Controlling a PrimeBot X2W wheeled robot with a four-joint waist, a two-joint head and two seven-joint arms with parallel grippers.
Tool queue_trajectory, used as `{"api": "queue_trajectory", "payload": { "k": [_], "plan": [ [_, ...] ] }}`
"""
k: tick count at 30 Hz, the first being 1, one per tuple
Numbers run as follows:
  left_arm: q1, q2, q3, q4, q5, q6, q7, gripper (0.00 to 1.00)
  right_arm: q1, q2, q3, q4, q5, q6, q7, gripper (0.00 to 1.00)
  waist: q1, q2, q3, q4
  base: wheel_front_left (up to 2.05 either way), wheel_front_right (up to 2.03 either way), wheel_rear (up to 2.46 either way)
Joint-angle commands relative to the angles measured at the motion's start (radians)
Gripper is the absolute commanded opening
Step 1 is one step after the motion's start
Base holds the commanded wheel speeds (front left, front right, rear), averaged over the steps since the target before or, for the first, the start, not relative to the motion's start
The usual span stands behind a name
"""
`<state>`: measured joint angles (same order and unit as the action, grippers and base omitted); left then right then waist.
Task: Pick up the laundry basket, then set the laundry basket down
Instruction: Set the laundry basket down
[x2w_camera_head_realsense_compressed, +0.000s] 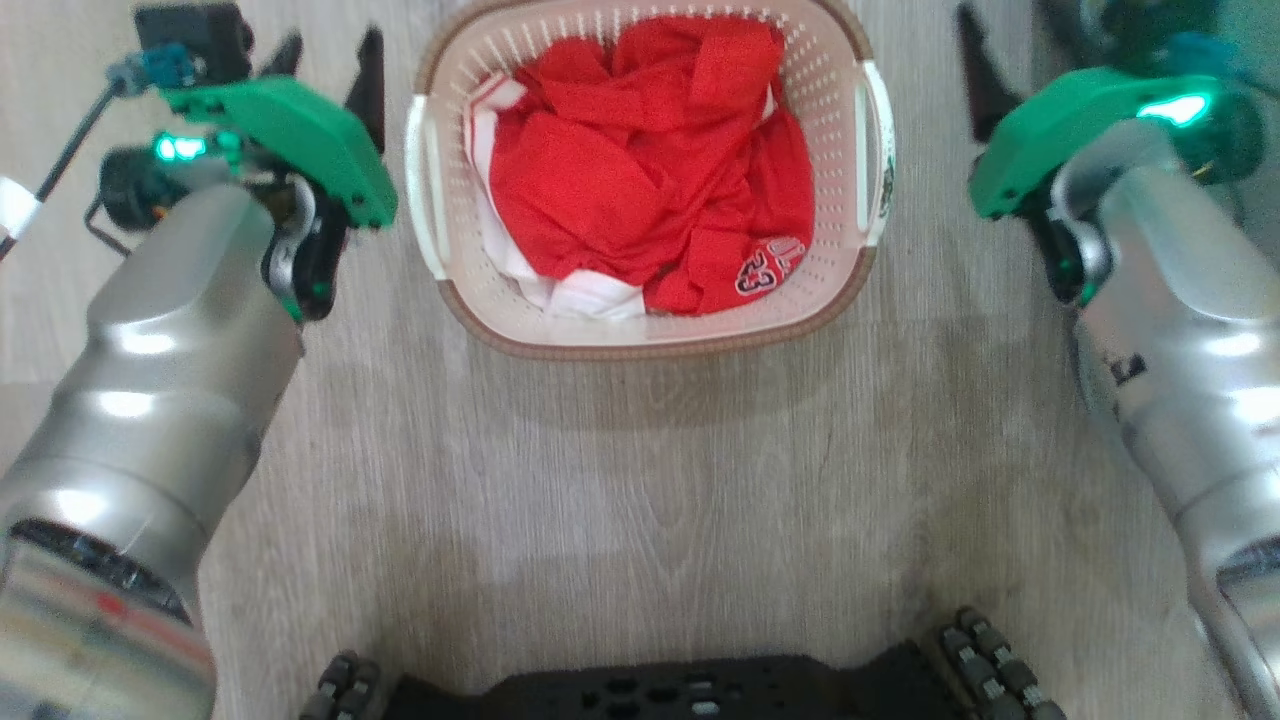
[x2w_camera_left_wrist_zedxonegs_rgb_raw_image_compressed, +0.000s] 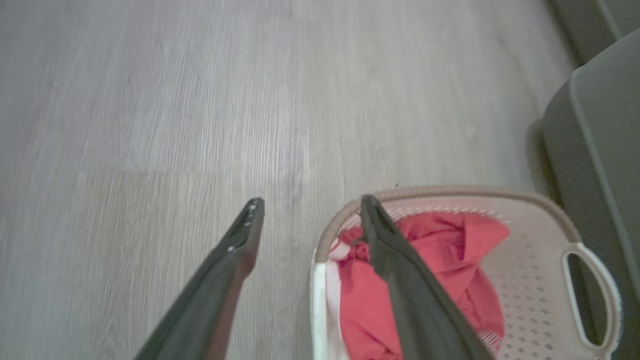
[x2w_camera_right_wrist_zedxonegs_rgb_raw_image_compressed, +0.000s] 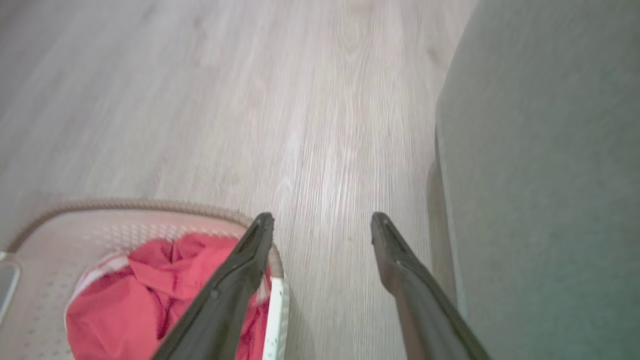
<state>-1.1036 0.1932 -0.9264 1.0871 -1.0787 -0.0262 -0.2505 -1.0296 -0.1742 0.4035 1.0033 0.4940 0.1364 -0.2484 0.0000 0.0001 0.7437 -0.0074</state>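
The laundry basket (x2w_camera_head_realsense_compressed: 660, 340) is sitting upright on the pale wooden floor (x2w_camera_head_realsense_compressed: 640, 480), at 12 o'clock in the head view. It is carrying a crumpled red garment (x2w_camera_head_realsense_compressed: 640, 160) over some white cloth (x2w_camera_head_realsense_compressed: 590, 295), with a printed "23" showing near the rim at 5 o'clock.

The left pincer (x2w_camera_left_wrist_zedxonegs_rgb_raw_image_compressed: 311, 202) is hanging at 10 o'clock in the head view, just beside the basket's left white handle (x2w_camera_head_realsense_compressed: 425, 190). Its fingers are spreading wide and gripping nothing. In the left wrist view one finger is crossing in front of the basket's corner. Whether it is touching the rim I cannot tell.

The right pincer (x2w_camera_right_wrist_zedxonegs_rgb_raw_image_compressed: 322, 217) is hanging at 2 o'clock in the head view, near the right white handle (x2w_camera_head_realsense_compressed: 875, 150). It is likewise gaping, released, with bare floor showing between its fingers.

A large grey object (x2w_camera_right_wrist_zedxonegs_rgb_raw_image_compressed: 545, 175) is standing at 3 o'clock in the right wrist view. The robot's dark base (x2w_camera_head_realsense_compressed: 660, 690) is showing at 6 o'clock in the head view.
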Motion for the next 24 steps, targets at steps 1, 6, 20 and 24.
{"api": "queue_trajectory", "payload": {
  "k": [1,6,20,24],
  "plan": [
    [0.047,0.044,0.085,-0.079,0.073,0.030,-0.011,1.00,0.107,0.004,-0.057,-0.088,-0.062,-0.006,-0.013,1.00,0.0000,-0.0001,-0.035,0.015,0.00,0.00,0.00],
    [0.227,0.049,0.345,-0.333,0.319,0.097,-0.011,1.00,0.279,0.052,-0.252,-0.332,-0.252,-0.006,-0.013,1.00,0.0000,-0.0001,-0.097,0.027,0.00,0.00,0.00],
    [0.614,-0.056,0.710,-0.728,0.691,0.077,-0.011,1.00,0.551,0.119,-0.369,-0.694,-0.400,-0.006,-0.013,1.00,0.0000,-0.0001,-0.305,0.022,0.00,0.00,0.00],
    [0.714,-0.073,0.756,-0.810,0.743,0.071,-0.011,1.00,0.613,0.122,-0.374,-0.736,-0.403,-0.006,-0.013,1.00,0.0000,-0.0001,-0.372,0.018,0.00,0.00,0.00]
  ]
}}
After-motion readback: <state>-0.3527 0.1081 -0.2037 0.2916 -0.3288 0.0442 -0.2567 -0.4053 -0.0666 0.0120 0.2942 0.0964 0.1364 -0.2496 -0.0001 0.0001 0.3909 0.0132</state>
